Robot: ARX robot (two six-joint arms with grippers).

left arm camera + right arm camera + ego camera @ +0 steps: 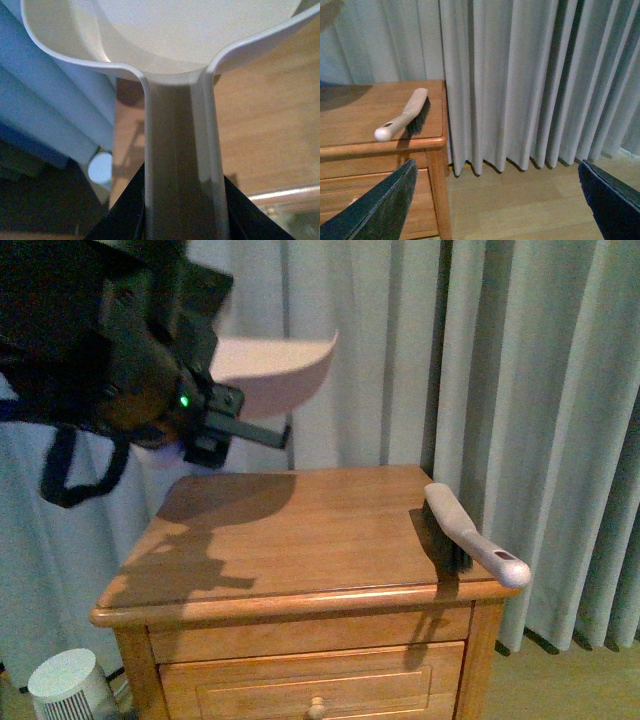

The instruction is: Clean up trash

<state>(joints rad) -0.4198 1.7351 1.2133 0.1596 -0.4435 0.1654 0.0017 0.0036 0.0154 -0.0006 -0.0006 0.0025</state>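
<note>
My left gripper [215, 425] is shut on the handle of the beige dustpan [275, 365] and holds it up in the air above the back left of the wooden nightstand [300, 540]. In the left wrist view the dustpan [190, 45] fills the frame and its scoop looks empty; the gripper [180, 210] clamps the handle. The pale-handled brush [470, 535] with dark bristles lies at the nightstand's right edge, handle overhanging the front corner; it also shows in the right wrist view [402, 120]. My right gripper [497, 200] is open and empty, off to the right over the floor. The trash is not in view.
Grey curtains [480, 360] hang behind and to the right of the nightstand. A small white round appliance [65, 685] stands on the floor at the nightstand's left. Wooden floor [520, 205] lies right of the nightstand. Drawers [320, 685] face front.
</note>
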